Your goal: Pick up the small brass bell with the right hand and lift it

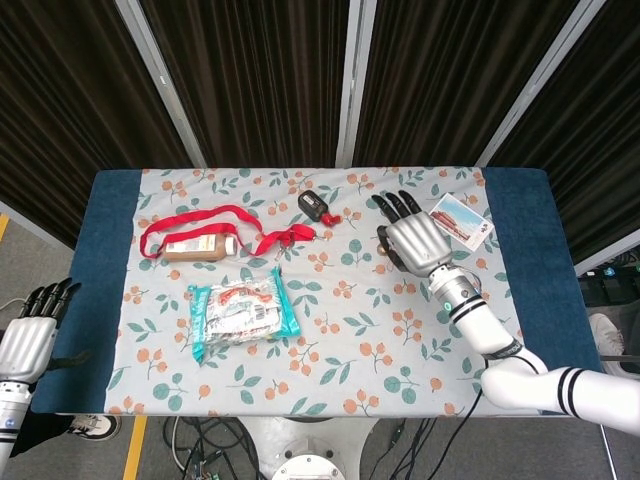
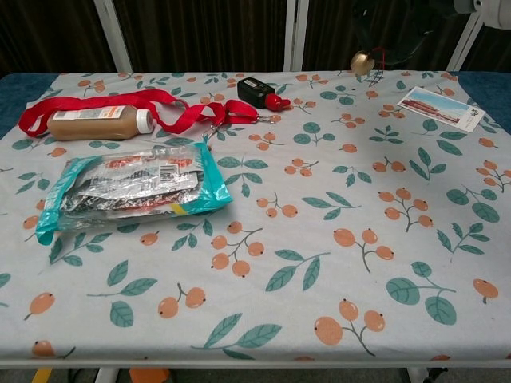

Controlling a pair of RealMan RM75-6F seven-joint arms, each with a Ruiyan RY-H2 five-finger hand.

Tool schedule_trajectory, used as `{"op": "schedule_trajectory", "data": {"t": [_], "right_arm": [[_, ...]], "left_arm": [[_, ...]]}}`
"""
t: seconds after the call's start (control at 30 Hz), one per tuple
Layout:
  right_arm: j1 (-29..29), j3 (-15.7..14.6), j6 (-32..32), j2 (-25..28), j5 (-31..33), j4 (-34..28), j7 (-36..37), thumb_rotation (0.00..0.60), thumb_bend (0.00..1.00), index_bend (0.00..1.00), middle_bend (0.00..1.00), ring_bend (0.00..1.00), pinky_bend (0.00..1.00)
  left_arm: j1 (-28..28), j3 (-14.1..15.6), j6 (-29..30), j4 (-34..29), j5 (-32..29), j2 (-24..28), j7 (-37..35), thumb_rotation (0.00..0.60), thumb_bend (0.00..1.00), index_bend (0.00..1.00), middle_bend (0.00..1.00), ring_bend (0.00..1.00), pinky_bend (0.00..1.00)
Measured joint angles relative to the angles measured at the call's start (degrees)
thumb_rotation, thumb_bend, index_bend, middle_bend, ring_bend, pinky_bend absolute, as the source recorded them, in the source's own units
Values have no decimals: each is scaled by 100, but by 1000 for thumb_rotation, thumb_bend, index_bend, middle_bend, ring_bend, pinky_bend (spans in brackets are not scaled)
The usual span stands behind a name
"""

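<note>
The small brass bell (image 2: 364, 61) hangs well above the table at the back right in the chest view, pinched by dark fingertips that are hard to make out against the black curtain. In the head view my right hand (image 1: 412, 242) is raised over the floral tablecloth (image 1: 330, 340), back of the hand up, and the bell peeks out at its left edge. My left hand (image 1: 30, 335) hangs off the table's left edge with fingers extended, holding nothing.
A postcard (image 1: 460, 220) lies just right of my right hand. A small black bottle with a red cap sits at the back centre. A red lanyard (image 1: 215, 222), a brown bottle (image 1: 200, 247) and a teal snack packet (image 1: 240, 310) lie on the left half.
</note>
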Motion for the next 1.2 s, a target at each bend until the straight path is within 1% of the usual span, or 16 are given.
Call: {"op": "schedule_trajectory", "data": {"t": [0.07, 0.17, 0.27, 0.37, 0.43, 0.5, 0.57, 0.63, 0.73, 0.83, 0.97, 1.07, 1.2], "right_arm": [[-40, 16, -58, 37, -50, -69, -260, 600, 434, 733, 60, 0, 0], [-109, 26, -135, -29, -355, 33, -341, 600, 414, 736, 64, 0, 0], [-182, 82, 170, -142, -491, 116, -384, 600, 408, 734, 57, 0, 0], [-219, 118, 532, -114, -369, 16, -208, 600, 425, 735, 47, 0, 0], [-244, 113, 580, -143, -382, 57, -115, 600, 408, 741, 52, 0, 0], [-309, 135, 557, -238, -501, 198, -195, 600, 415, 741, 50, 0, 0], [-361, 158, 478, -280, -552, 263, -417, 600, 425, 740, 47, 0, 0], [-410, 144, 378, -272, -487, 241, -573, 600, 405, 740, 46, 0, 0], [-484, 132, 221, -275, -349, 238, -517, 600, 410, 739, 45, 0, 0], [-500, 91, -188, -147, -182, 89, -321, 600, 396, 740, 45, 0, 0], [-466, 46, -831, 177, 110, -194, -207, 600, 395, 741, 46, 0, 0], [-416, -32, -906, 269, 274, -247, -360, 600, 392, 741, 48, 0, 0], [-292, -224, -919, 274, 803, -282, -811, 600, 392, 741, 48, 0, 0]], "left_arm": [[-12, -1, -27, -7, -7, -3, 13, 599, 35, 8, 0, 0, 0], [-8, 8, -23, -13, -3, -3, 23, 600, 35, 8, 0, 0, 0], [4, 3, -20, 1, -36, 2, -1, 600, 35, 8, 0, 0, 0], [-2, 3, -52, 35, -48, -17, -32, 599, 35, 8, 0, 0, 0], [-6, 11, -51, 42, -25, -31, -37, 599, 35, 8, 0, 0, 0], [2, 21, -37, 51, -14, -35, -36, 600, 35, 8, 0, 0, 0], [9, 12, -30, 56, -37, -31, -41, 600, 35, 8, 0, 0, 0], [7, 4, -34, 56, -46, -30, -45, 600, 35, 8, 0, 0, 0], [-2, 25, -51, 46, -18, -32, -24, 600, 35, 8, 0, 0, 0], [-8, 19, -65, 36, -32, -30, -15, 600, 35, 8, 0, 0, 0], [-16, 21, -68, 23, -19, -22, -19, 600, 35, 8, 0, 0, 0], [-13, 23, -67, 28, -24, -30, -27, 599, 35, 8, 0, 0, 0], [-7, 25, -70, 43, -31, -33, -51, 600, 35, 8, 0, 0, 0]]}}
